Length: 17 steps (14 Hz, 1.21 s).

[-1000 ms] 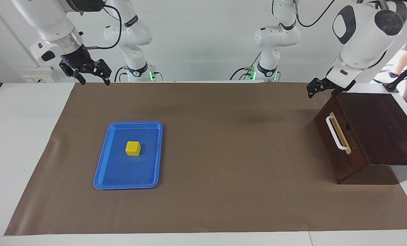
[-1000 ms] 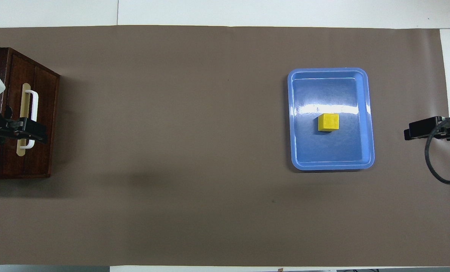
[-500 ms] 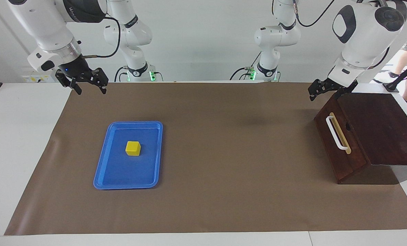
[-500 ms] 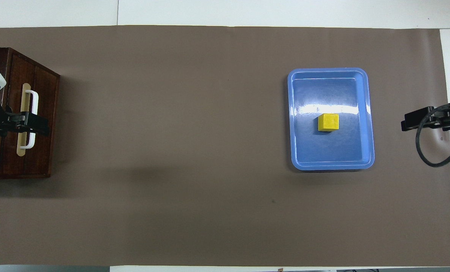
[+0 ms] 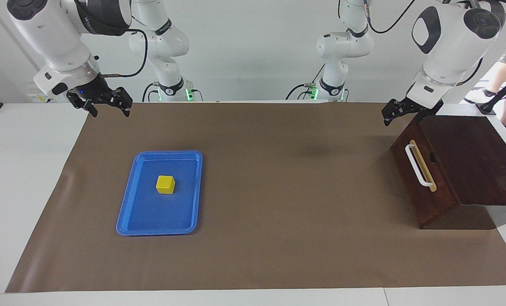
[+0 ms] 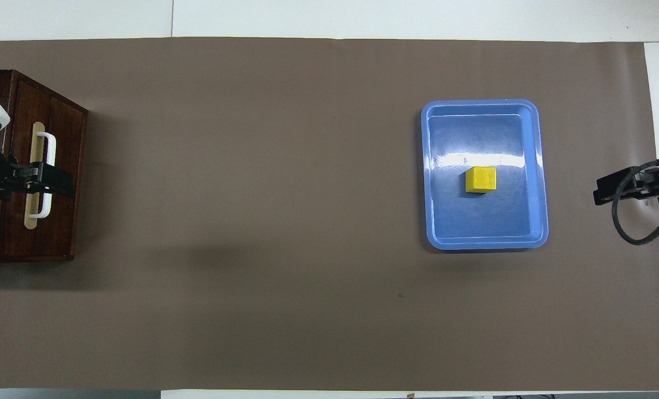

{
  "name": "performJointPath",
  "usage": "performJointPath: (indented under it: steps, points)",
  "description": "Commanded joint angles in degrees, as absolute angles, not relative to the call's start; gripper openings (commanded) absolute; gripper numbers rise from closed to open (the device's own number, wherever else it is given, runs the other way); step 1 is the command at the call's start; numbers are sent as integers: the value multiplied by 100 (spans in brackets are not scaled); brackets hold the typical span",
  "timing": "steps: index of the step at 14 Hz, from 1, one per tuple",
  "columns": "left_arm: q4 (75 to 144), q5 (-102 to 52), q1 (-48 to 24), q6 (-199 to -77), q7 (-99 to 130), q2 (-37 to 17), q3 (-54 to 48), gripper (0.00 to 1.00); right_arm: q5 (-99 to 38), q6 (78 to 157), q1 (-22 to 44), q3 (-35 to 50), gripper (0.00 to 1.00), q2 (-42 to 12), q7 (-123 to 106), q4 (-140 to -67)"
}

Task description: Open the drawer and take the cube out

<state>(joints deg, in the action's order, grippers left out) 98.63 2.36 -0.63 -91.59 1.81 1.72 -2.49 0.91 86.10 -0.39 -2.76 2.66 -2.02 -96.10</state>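
Overhead, the left gripper (image 6: 58,185) is cut off over the closed drawer (image 6: 58,166); the facing view shows it raised, spread. The cube (image 5: 165,185) sits in the blue tray (image 5: 127,214); the right gripper (image 5: 107,107) hangs spread.

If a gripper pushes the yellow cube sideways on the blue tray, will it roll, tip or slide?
The cube probably slides rather than rolls: it rests on a flat face and has square edges. The tray has a glossy floor, so it may slide easily. It looks solid and stiff, and its low, even shape makes tipping unlikely.
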Motion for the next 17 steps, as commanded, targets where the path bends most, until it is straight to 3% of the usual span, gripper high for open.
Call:
performJointPath:
  steps: [1,5,8,17]
  points:
    - [9914,158,-114,-9237,316,255,-211,100,158,8526,-97,-272,100,360,-421,-9650]
    - [9914,158,-44,-9211,334,255,-185,100,132,8447,-79,-290,100,185,-545,-9396]
    - [9914,158,-35,-9193,334,255,-158,100,88,8174,-123,-290,100,-237,-431,-8991]
    - [9914,167,-44,-9193,334,264,-167,100,176,8376,-149,-290,100,-9,-254,-9325]
